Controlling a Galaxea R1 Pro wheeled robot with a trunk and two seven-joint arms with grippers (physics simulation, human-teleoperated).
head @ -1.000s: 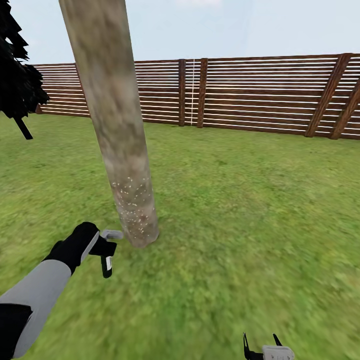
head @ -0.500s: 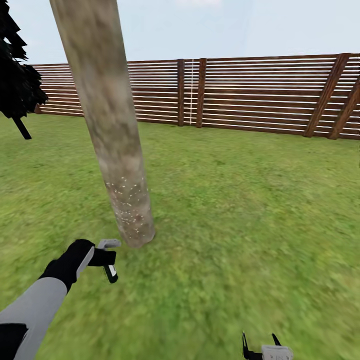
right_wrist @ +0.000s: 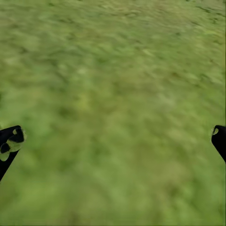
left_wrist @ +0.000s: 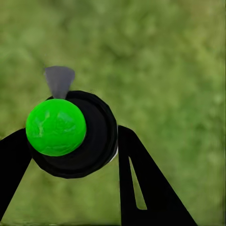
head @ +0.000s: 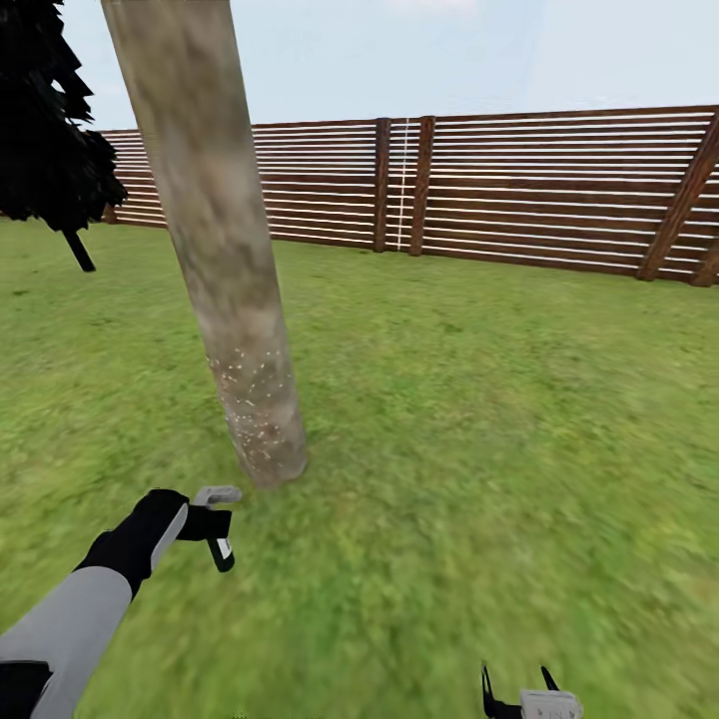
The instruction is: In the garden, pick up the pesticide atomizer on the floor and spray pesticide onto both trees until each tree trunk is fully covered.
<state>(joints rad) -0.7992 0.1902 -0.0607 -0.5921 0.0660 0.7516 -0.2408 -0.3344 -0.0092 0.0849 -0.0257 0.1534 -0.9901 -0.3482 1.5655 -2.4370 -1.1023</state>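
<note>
Looking out from the head camera, I see a wide green lawn (head: 479,419) with one thick, pale grey-brown tree trunk (head: 215,240) rising just ahead and left of centre, leaning slightly. The lowest part of the trunk is dotted with tiny whitish-yellow specks of pesticide (head: 255,399), while the bark higher up looks bare. My left gripper (head: 205,524) reaches in from the lower left, near the foot of the trunk but not touching it. Its fingers are closed around the pesticide atomizer (head: 218,521), a small dark bottle that hangs down below the grip, with a green knob and a small grey nozzle at its top. In the left wrist view, the bottle (left_wrist: 77,134) sits squeezed between the two black fingers (left_wrist: 146,188), seen end-on with a bright green round patch on it and the grey nozzle above grass. My right gripper (head: 519,689) sits at the lower edge of the head view, to the right, and its fingers stand wide apart with nothing between them; the right wrist view shows blurred grass between the two fingertips (right_wrist: 9,146). A brown slatted fence (head: 519,190) runs across the background, and a dark-leaved tree (head: 50,140) stands at far left.
</note>
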